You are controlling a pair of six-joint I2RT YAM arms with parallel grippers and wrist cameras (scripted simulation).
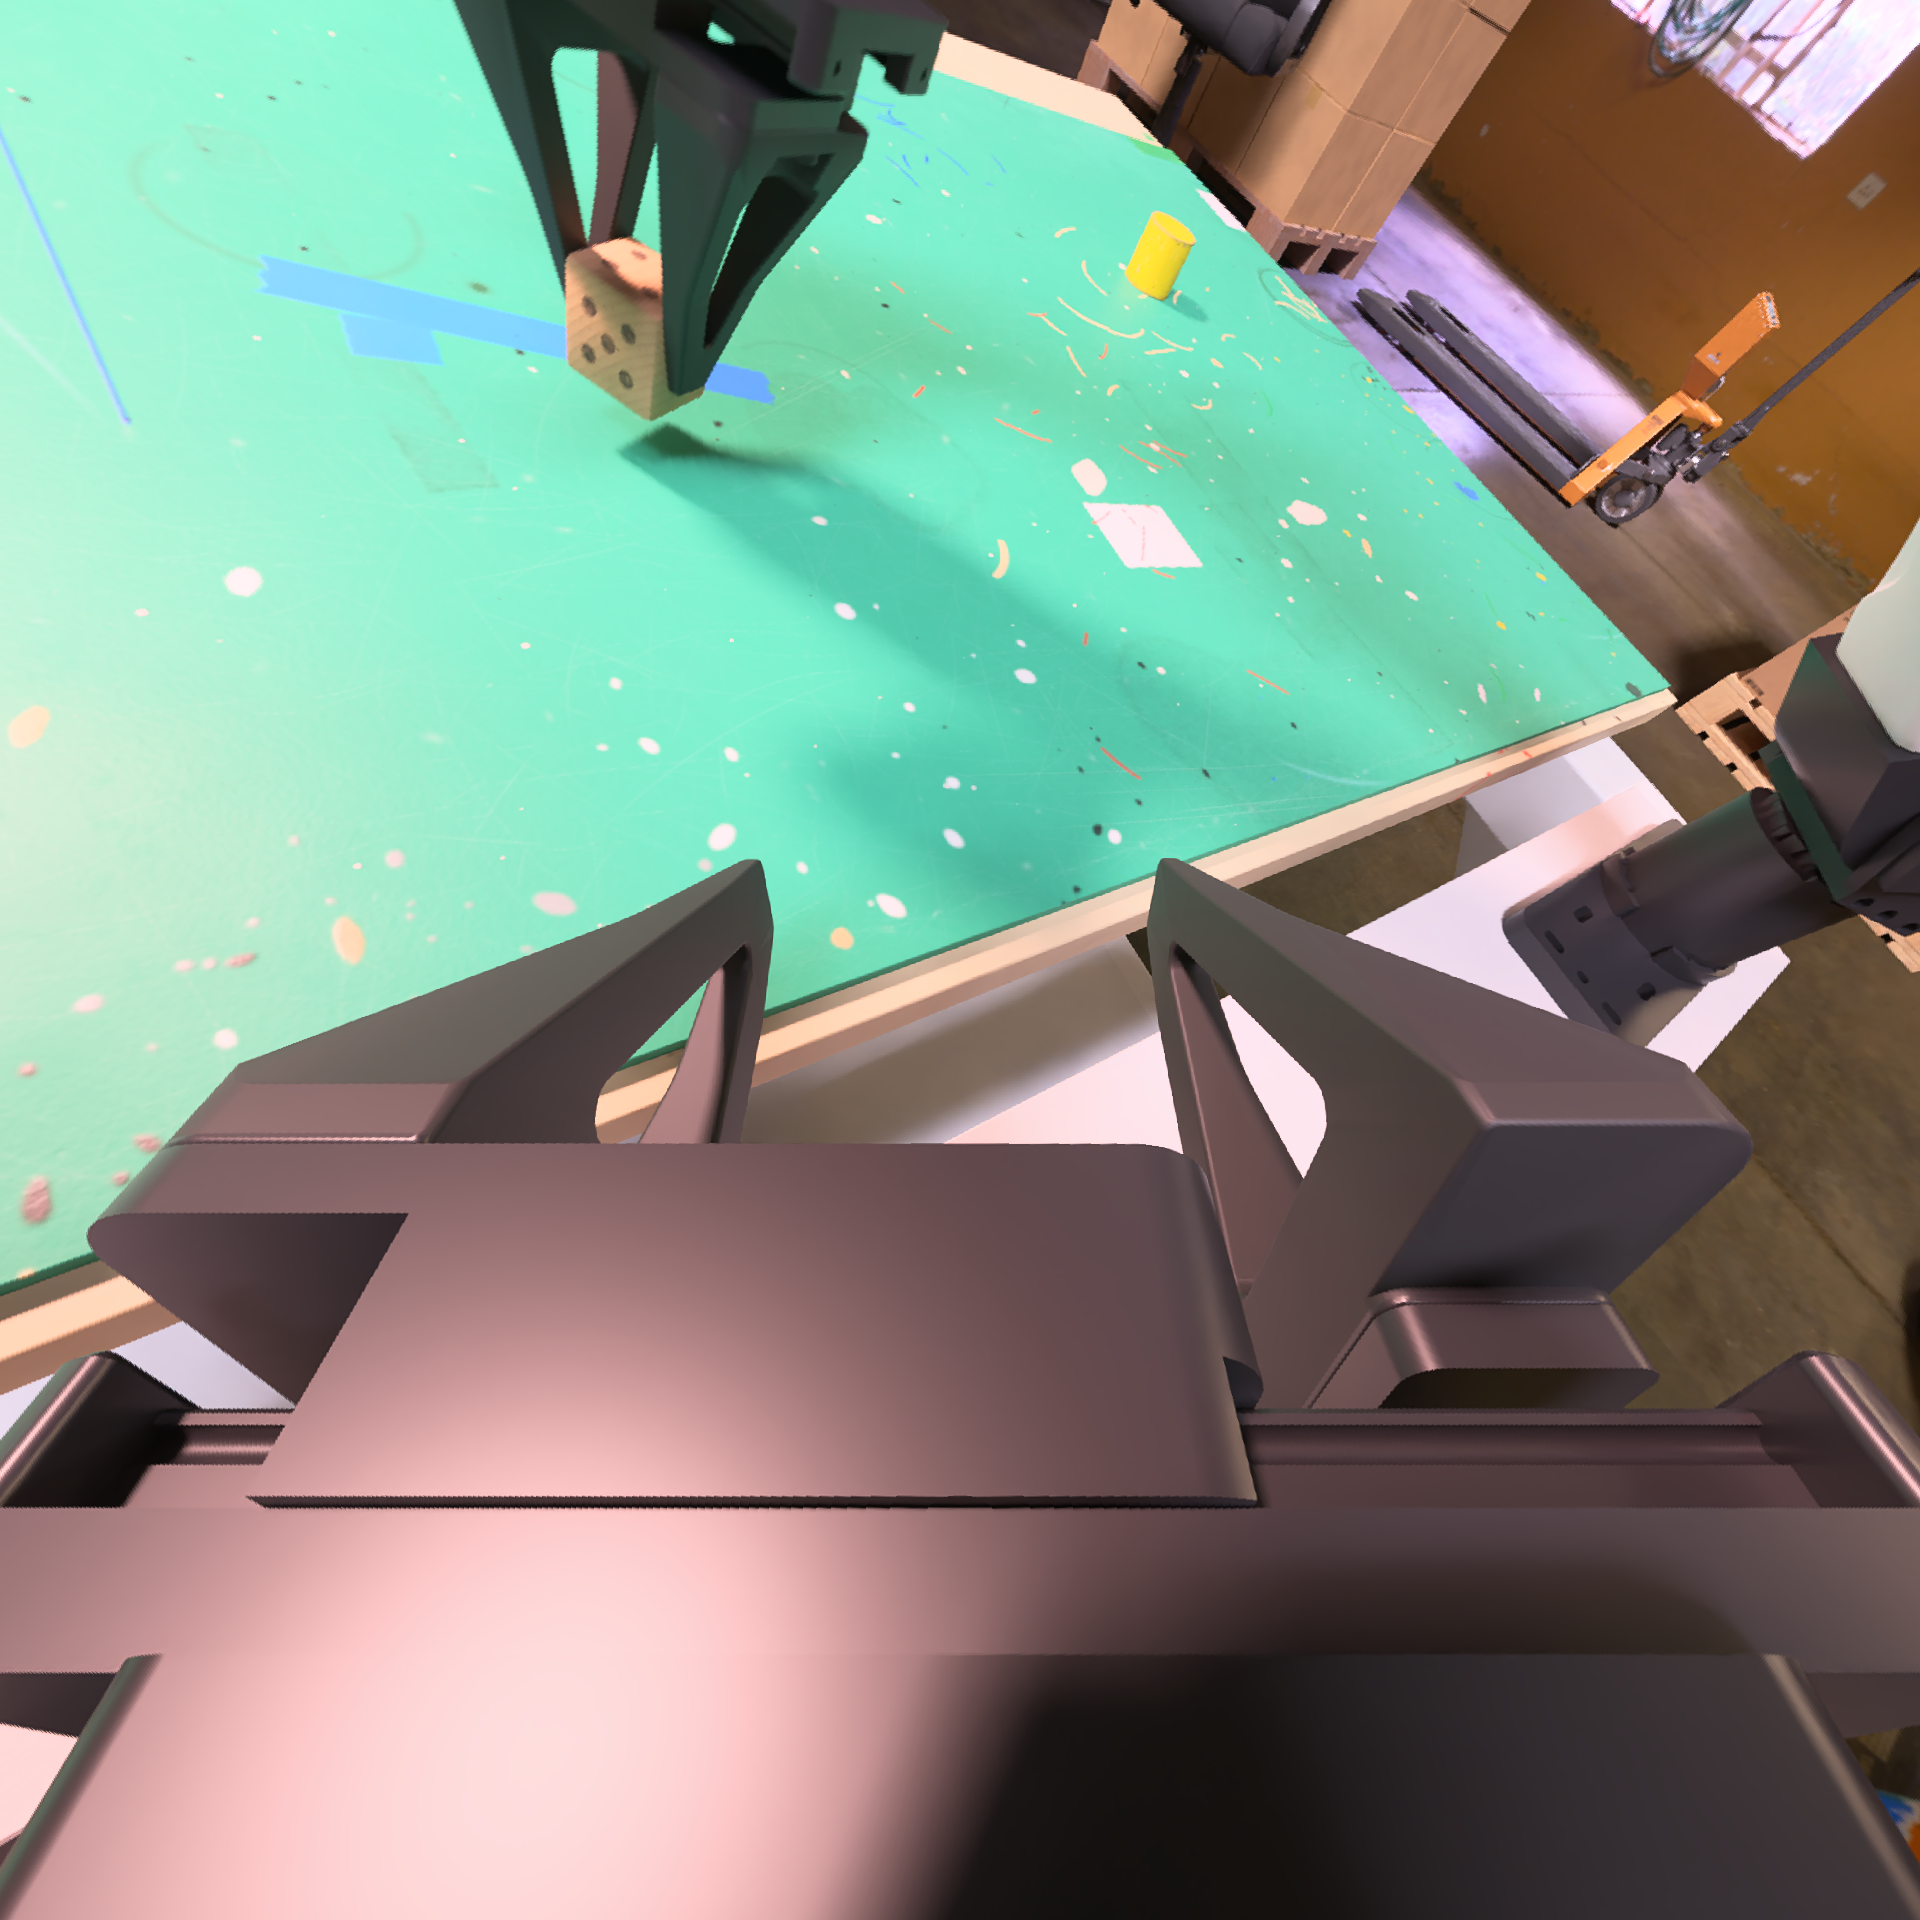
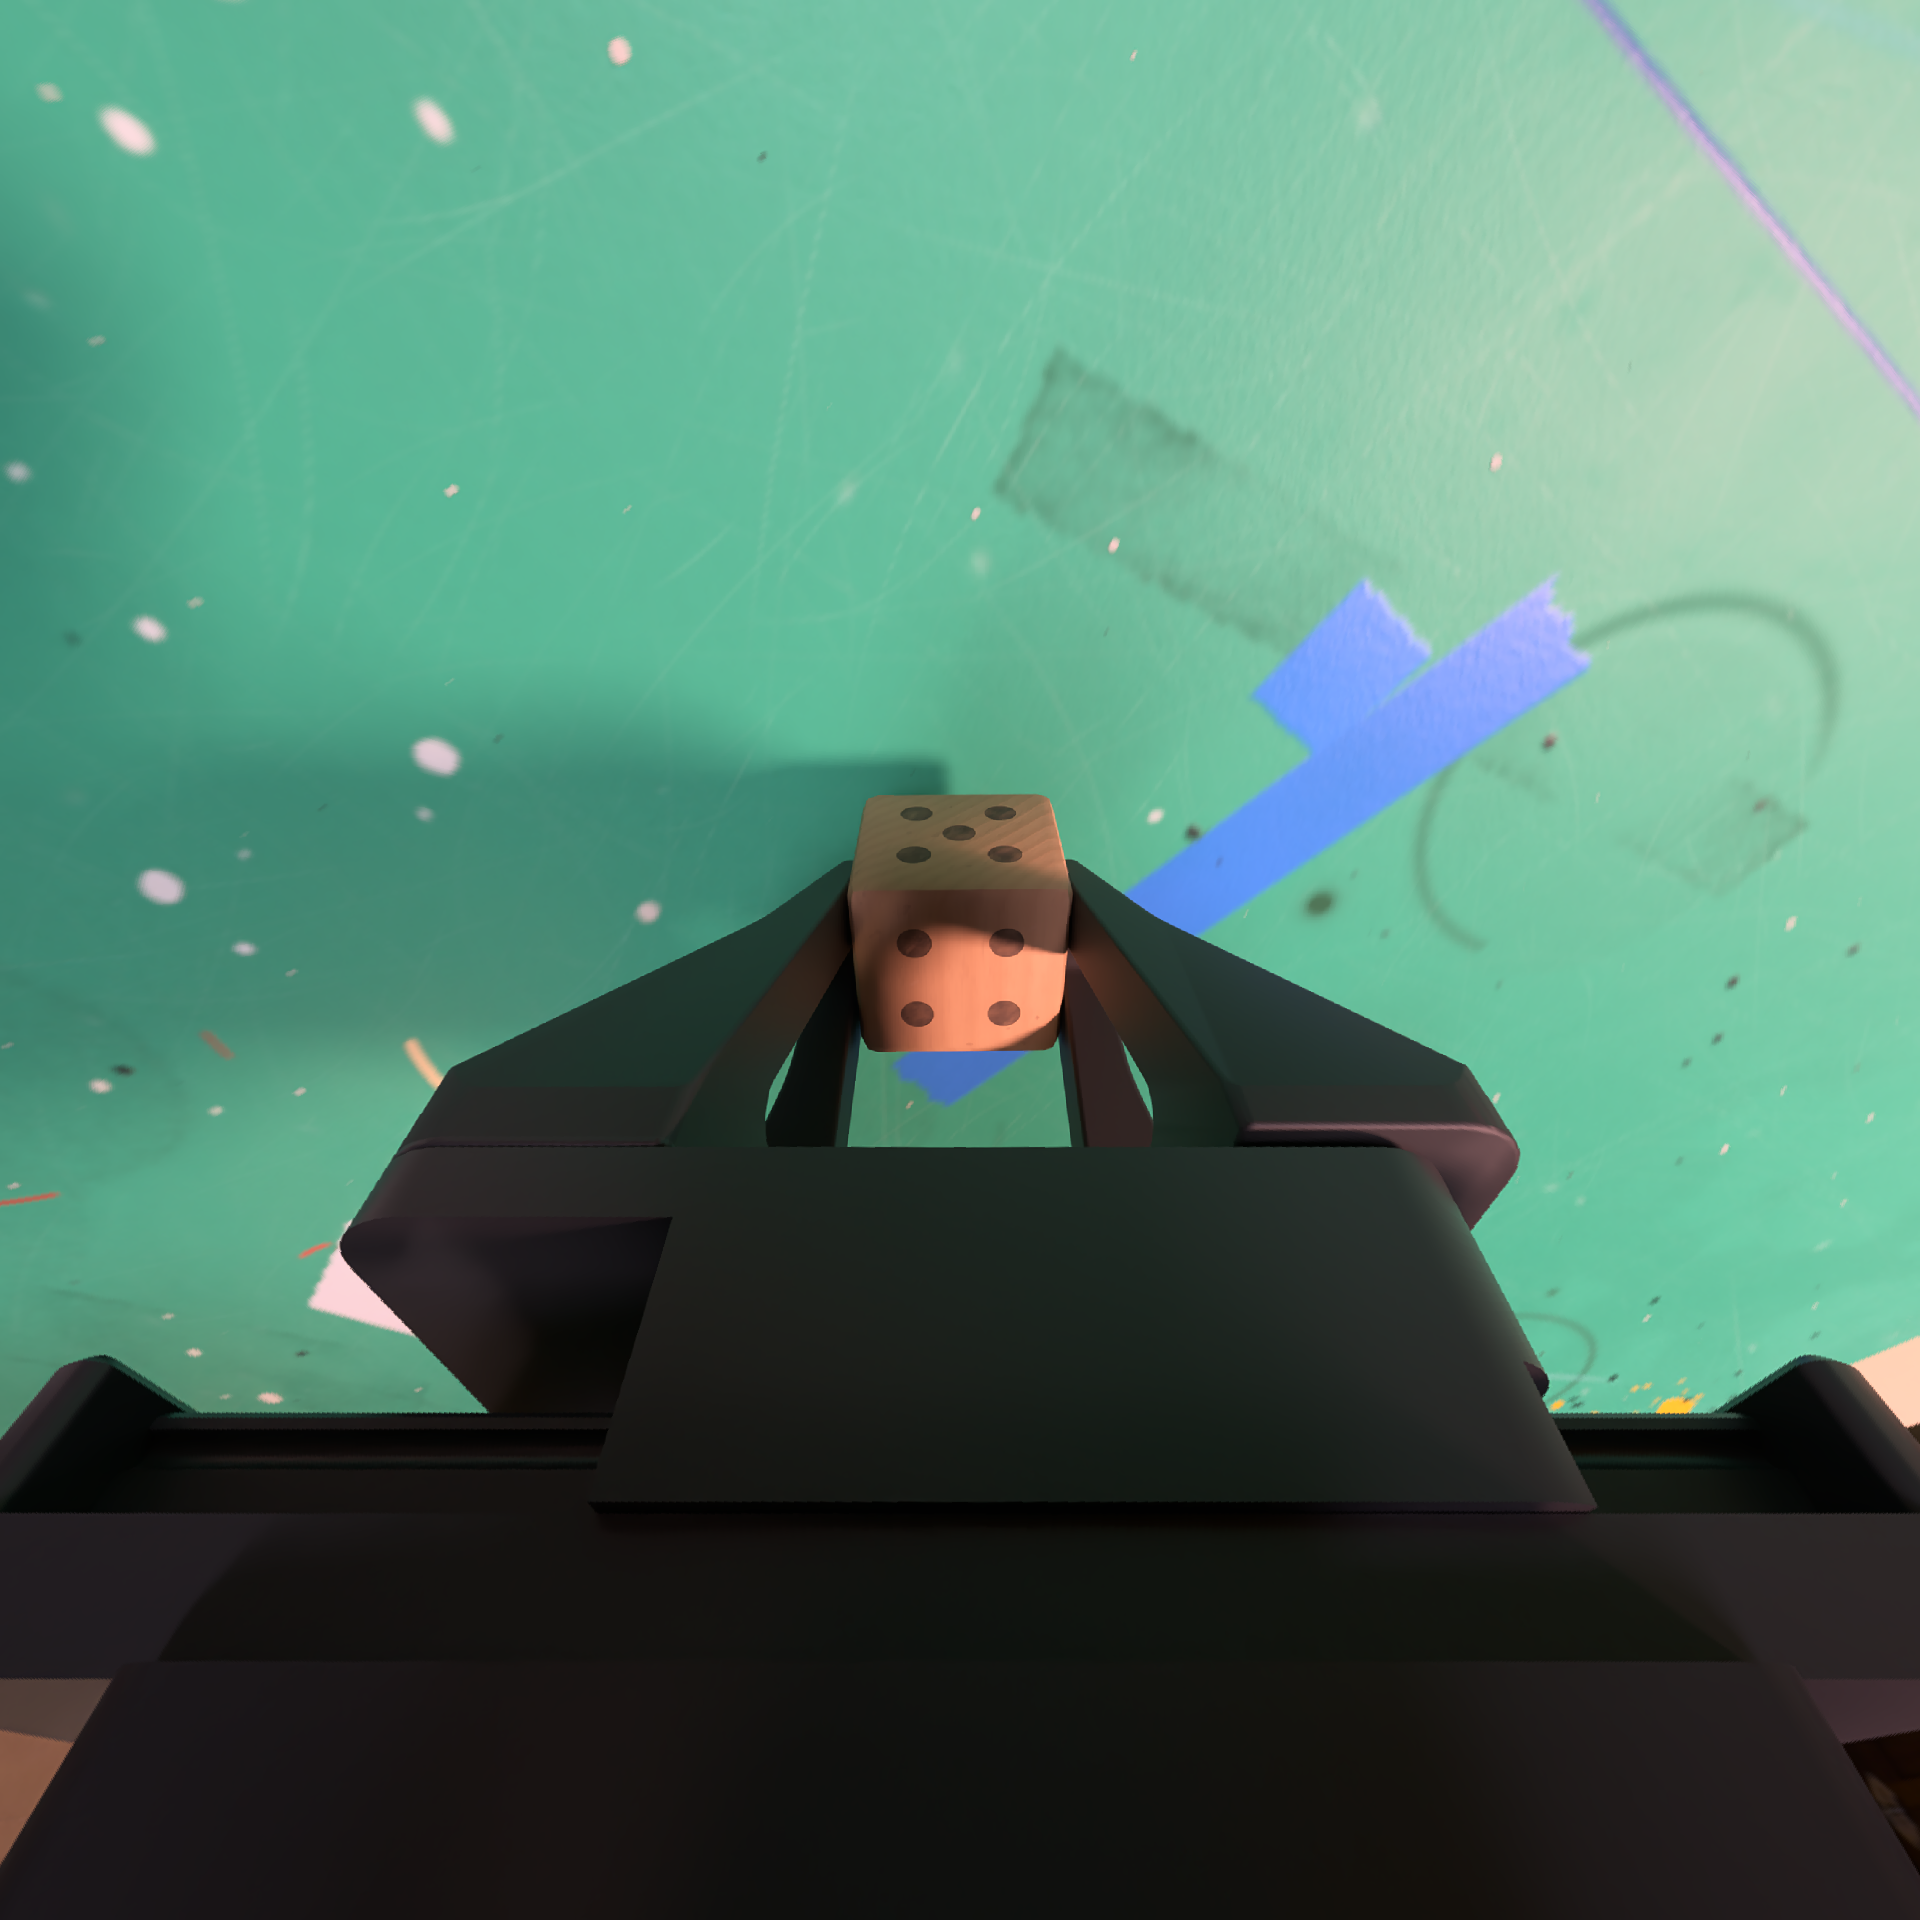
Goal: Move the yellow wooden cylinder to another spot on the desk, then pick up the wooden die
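We see the wooden die [image 1: 615, 324] at the left of the left wrist view, a pale cube with rounded corners, fine grain and dark round pips, pinched between the two dark, tapered fingers of the right gripper [image 1: 634, 343]. It hangs clear of the green desk [image 1: 520, 644], held square between the fingers, its shadow lying on the mat beneath. Strips of blue tape [image 1: 416, 312] lie flat behind it. Further right stands the yellow wooden cylinder [image 1: 1160, 255], smooth and matte, its long axis upright with a slight lean, well apart from the die and near the desk's far edge. In the foreground our left gripper [image 1: 956, 883] holds its jaws wide apart with nothing between them, over the desk's near edge. In the right wrist view the die [image 2: 960, 925] sits squarely between the fingertips, four-pip face toward the camera and five-pip face beyond.
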